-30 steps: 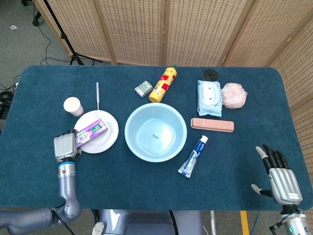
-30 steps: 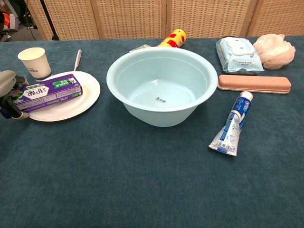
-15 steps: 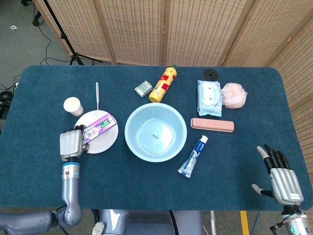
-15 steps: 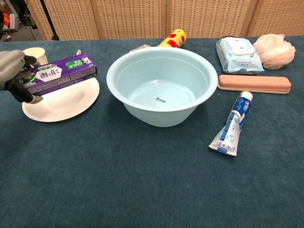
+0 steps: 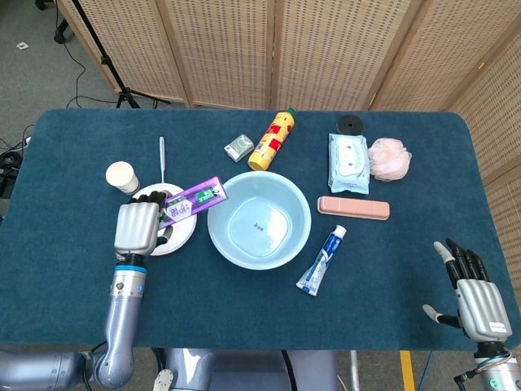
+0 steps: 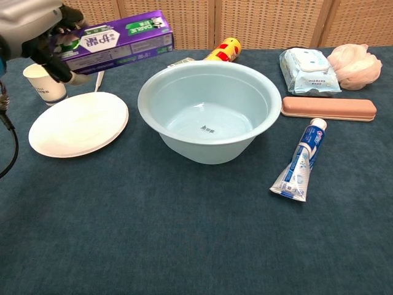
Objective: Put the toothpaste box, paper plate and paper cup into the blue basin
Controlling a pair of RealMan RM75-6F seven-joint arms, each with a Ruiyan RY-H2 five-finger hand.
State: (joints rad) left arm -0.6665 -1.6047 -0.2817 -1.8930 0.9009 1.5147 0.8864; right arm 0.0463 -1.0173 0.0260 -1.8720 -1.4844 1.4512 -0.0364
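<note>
The left hand [image 5: 137, 228] holds the toothpaste box [image 6: 116, 41] by one end, fingers [image 6: 58, 67] wrapped round it, lifted clear of the paper plate [image 6: 78, 126] with its far end reaching toward the blue basin [image 6: 209, 110]. The box looks light and stiff — an end grip may let it droop. The plate is thin and flat, probably best taken at the rim; the paper cup [image 6: 45, 81] would crush easily. A toothpaste tube [image 6: 300, 161] and pink case [image 6: 328, 108] lie on the surface to the right of the basin, out of the way. The right hand [image 5: 480, 303] waits with fingers spread, empty.
</note>
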